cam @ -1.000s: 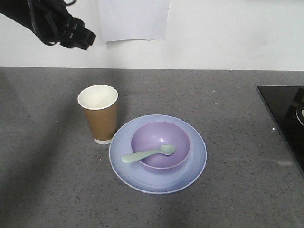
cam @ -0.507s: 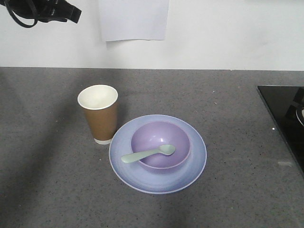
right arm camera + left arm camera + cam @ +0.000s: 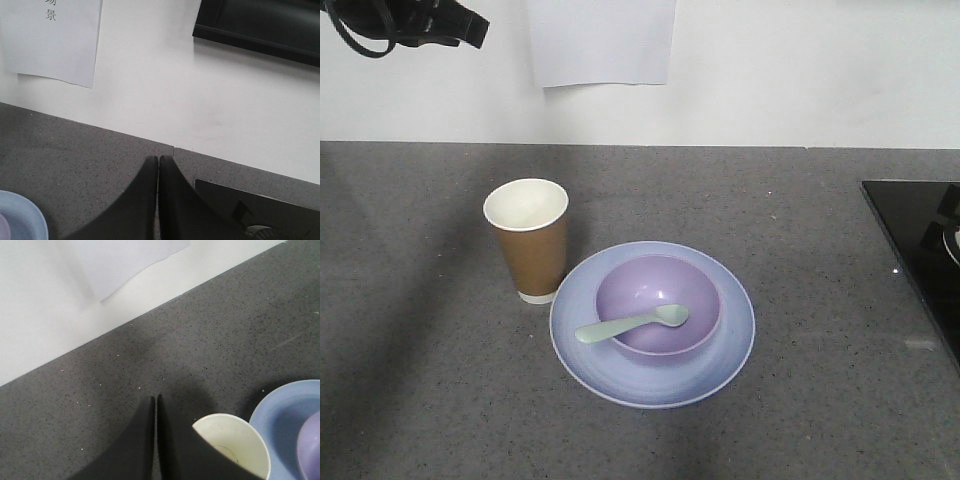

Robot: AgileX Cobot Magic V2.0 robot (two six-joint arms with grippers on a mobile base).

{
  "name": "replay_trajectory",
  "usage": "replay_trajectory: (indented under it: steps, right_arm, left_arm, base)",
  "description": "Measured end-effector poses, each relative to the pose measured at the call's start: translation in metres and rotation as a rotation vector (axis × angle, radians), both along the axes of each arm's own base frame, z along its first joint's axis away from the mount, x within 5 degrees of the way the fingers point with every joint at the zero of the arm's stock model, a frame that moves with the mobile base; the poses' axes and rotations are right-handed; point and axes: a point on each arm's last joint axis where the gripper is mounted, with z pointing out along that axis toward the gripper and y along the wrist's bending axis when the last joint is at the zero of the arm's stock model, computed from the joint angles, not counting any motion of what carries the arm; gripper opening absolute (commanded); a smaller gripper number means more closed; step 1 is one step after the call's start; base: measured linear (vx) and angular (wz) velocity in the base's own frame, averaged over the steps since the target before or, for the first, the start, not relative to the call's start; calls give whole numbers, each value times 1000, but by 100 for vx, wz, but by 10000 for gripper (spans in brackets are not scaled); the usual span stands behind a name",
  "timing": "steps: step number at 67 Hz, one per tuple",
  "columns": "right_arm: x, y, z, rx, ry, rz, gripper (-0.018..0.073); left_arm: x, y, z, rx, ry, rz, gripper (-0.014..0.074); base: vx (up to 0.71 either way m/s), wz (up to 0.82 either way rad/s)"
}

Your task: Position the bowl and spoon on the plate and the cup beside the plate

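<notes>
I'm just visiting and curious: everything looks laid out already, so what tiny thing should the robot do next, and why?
Probably nothing more than keeping both arms clear. The bowl sits on the plate, the spoon lies across the bowl, and the cup stands upright beside the plate. The left gripper and right gripper are shut and hold nothing.

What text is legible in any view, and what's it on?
"景": printed at the top of the white paper sheet taped to the wall, right wrist view. A character above it is cut off by the picture's edge but can still be read as "场".
In the front view and left wrist view the sheet shows no print.
No text shows on the cup, plate, bowl or spoon.
</notes>
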Motion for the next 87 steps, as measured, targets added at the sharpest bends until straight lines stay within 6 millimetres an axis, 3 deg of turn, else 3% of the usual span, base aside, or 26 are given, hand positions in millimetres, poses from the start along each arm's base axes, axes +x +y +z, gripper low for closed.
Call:
replay_trajectory:
  steps: [22,30,31,35,39,44,51,73,78,87]
  right_arm:
    - [0,0,0,0,0,0,-6]
    - [0,0,0,0,0,0,-6]
    - [0,0,0,0,2,-1,-6]
    - [0,0,-1,-1,6,-3,-6]
    - [0,0,-1,-1,6,-3,-6]
    - [0,0,-1,-1,6,-3,-6]
    - [0,0,-1,-1,6,-3,-6]
    - [0,0,-1,-1,6,-3,-6]
    - [0,0,-1,-1,6,-3,-6]
    - [0,0,-1,-1,6,-3,-6]
  left_arm:
    - [0,0,0,4,-1,2,-6]
    - [-8,2,6,20,-23,4,-6]
    - [-40,9,23,10,-99,2,-6]
    - [-75,20,30,-23,-183,12,-6]
    - [-97,28,26,-40,-263,23,-6]
    - [-120,36,7,-54,-349,32,-6]
    - [-151,49,-40,-112,-432,62,-6]
    - [-232,89,-208,-307,-402,321,-6]
    - [-246,94,-232,-347,-384,381,-6]
    - [-262,100,-254,-373,-397,452,-6]
  base:
    - [0,0]
    - [0,0]
    - [0,0]
    - [0,0]
    - [0,0]
    - [0,0]
    - [0,0]
    - [0,0]
    - [0,0]
    - [0,0]
